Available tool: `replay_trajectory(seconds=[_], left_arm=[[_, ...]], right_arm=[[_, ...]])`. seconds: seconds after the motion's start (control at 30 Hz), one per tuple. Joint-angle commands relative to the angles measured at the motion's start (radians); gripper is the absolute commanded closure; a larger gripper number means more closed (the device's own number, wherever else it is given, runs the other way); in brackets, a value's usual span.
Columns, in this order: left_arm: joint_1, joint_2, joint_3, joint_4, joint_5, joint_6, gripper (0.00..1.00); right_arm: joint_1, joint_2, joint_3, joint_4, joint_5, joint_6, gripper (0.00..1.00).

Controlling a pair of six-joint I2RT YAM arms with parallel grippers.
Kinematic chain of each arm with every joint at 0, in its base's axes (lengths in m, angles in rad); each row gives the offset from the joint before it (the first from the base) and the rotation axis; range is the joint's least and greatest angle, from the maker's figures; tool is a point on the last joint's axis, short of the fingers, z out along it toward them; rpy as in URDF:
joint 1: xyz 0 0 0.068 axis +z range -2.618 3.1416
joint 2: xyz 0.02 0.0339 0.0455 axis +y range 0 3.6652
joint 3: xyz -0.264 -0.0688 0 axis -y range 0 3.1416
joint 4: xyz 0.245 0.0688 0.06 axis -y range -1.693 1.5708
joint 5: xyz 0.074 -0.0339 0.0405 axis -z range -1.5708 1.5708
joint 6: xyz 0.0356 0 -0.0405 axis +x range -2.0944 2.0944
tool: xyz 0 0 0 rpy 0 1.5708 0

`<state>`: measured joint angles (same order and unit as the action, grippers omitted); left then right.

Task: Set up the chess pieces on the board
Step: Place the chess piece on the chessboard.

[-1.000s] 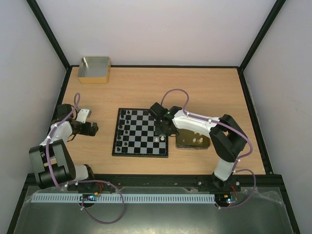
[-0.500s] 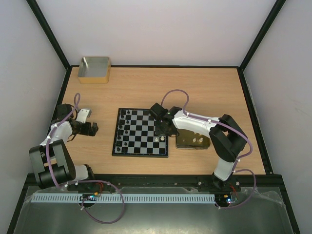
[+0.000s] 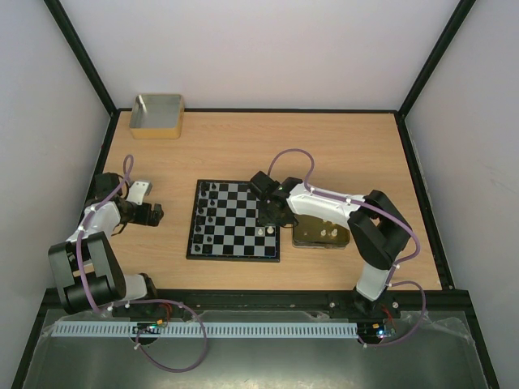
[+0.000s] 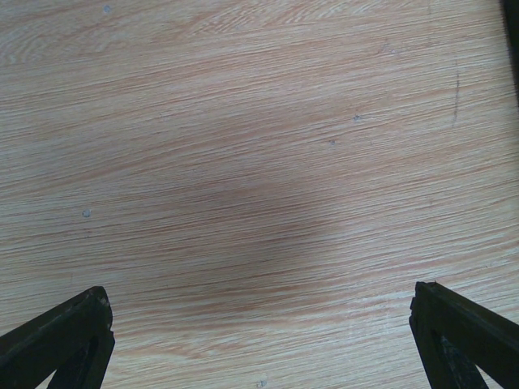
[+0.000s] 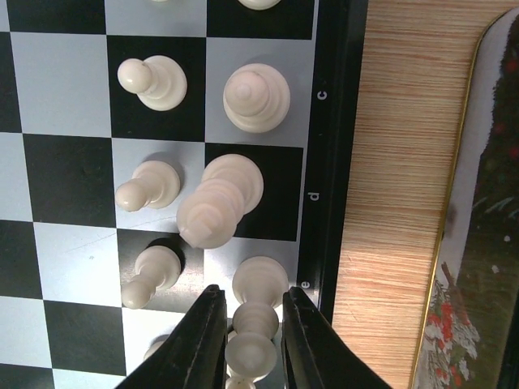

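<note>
One cream-white piece [image 5: 251,344] upright on the board [image 5: 65,85] edge rank beside other white pieces [image 5: 256,99], hugged by right end effector [image 5: 253,298] to seat it; pinching or freeing, cannot tell. Left end effector [image 4: 259,324] spread, parked over bare worktop [image 4: 243,162]

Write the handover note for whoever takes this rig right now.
Left end effector: open, empty, over the table, left of the board.
Right end effector: jaws close around a white piece standing in the board's right edge column; gripping or released, cannot tell.
Done: black pieces stand along the left side, several white pieces along the right.
Left: finish this piece; two pale items in the tin look like more to place.
</note>
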<state>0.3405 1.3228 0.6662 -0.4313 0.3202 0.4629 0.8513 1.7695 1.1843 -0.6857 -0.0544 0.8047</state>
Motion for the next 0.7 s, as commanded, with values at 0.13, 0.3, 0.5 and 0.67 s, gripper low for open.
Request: replay_trajectory(seconds=[0.13,0.3,0.5,0.67], left_arm=[[-0.003,0.016,-0.017,0.004,-0.001,0.000,0.01],[-0.003,0.015,-0.014,-0.001,-0.003,0.003,0.00],[-0.003,0.012,-0.006,-0.006,-0.009,0.009,0.01],[-0.004,0.012,-0.006,-0.010,-0.007,0.012,0.01]], right_arm=[[0.006,0.016,0.021,-0.012,-0.002,-0.011,0.80],[0.006,0.020,0.028,-0.011,-0.010,-0.012,0.80],[0.006,0.031,0.036,-0.011,-0.012,-0.017,0.80],[0.006,0.038,0.040,-0.014,-0.009,-0.019,0.80]])
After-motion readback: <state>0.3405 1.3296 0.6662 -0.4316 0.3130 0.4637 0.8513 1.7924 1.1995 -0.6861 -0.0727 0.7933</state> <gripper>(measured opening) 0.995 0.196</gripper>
